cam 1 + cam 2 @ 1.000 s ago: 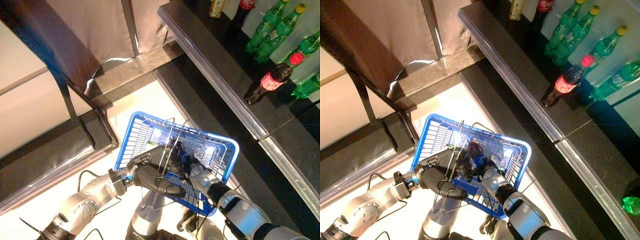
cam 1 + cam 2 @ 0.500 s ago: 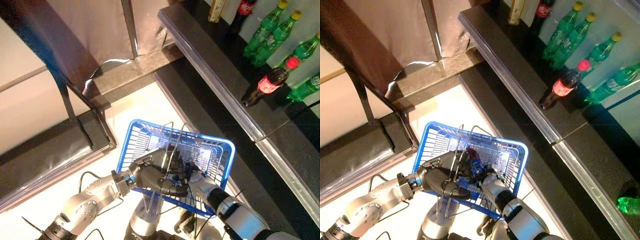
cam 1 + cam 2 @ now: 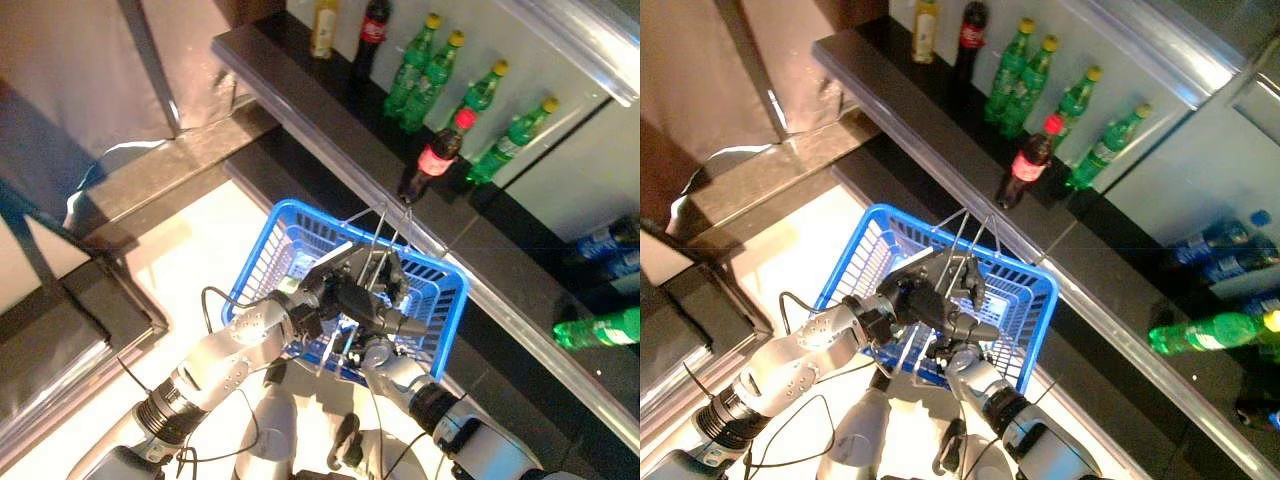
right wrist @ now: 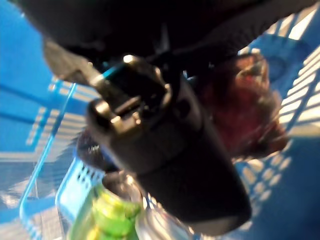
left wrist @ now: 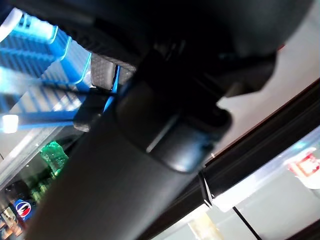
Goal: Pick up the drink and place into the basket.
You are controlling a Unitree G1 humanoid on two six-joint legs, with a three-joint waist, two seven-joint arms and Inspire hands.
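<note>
My left hand (image 3: 355,295) is shut on the thin wire handles of the blue basket (image 3: 320,215) and holds it raised in front, close to the dark shelf. It also shows in the left wrist view (image 5: 150,125) with basket mesh (image 5: 40,55) beside it. My right hand (image 3: 378,352) reaches into the basket from below and is mostly hidden under the left hand. In the right wrist view a dark red drink (image 4: 240,110) lies inside the basket just past the thumb (image 4: 170,145). I cannot tell whether the hand grips it. A green bottle (image 4: 107,215) is also in the basket.
A dark shelf (image 3: 300,100) runs just behind the basket, with green bottles (image 3: 415,70) and a red-capped cola bottle (image 3: 432,158) standing on it. Lower right lie a green bottle (image 3: 600,328) and blue-labelled bottles (image 3: 600,240). A dark frame (image 3: 90,290) stands at the left.
The camera has swung toward the shelf. The basket now sits closer to the shelf edge. The drink seen in the basket earlier is now hidden behind my left hand in the eye views.
</note>
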